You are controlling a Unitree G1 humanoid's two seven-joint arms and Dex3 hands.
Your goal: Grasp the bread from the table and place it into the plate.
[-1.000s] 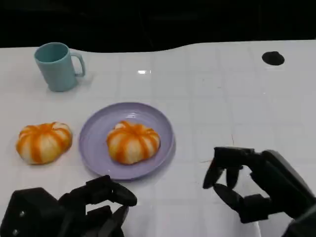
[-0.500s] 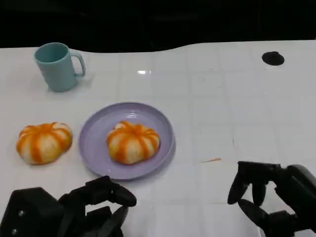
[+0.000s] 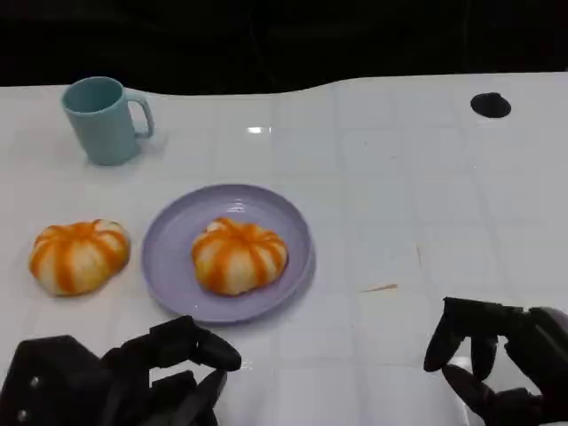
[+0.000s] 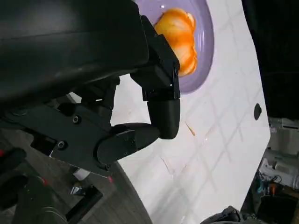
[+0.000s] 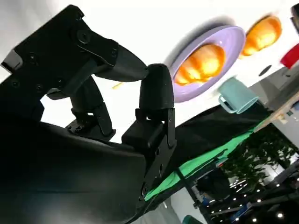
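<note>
Bread (image 3: 240, 256) lies in the middle of the lilac plate (image 3: 169, 232) in the head view, and a second bread (image 3: 78, 256) sits on the table just beside the plate's left rim, with a teal mug (image 3: 104, 119) well behind it. Over the last second the right hand (image 3: 497, 359) has drawn back from the space right of the plate to the picture's lower right corner, its fingers closed and holding nothing; that retreat suggests its placing is done. The left hand (image 3: 133, 377) has hardly moved, resting low at the near edge with fingers loosely curled and nothing in them. From the left wrist, the left hand (image 4: 117, 93) shows black fingers bent over bare table, with the plated bread (image 4: 180, 39) beyond them. From the right wrist, the right hand (image 5: 117, 107) is shut, the plate (image 5: 224, 44) and both breads lying well clear of it.
</note>
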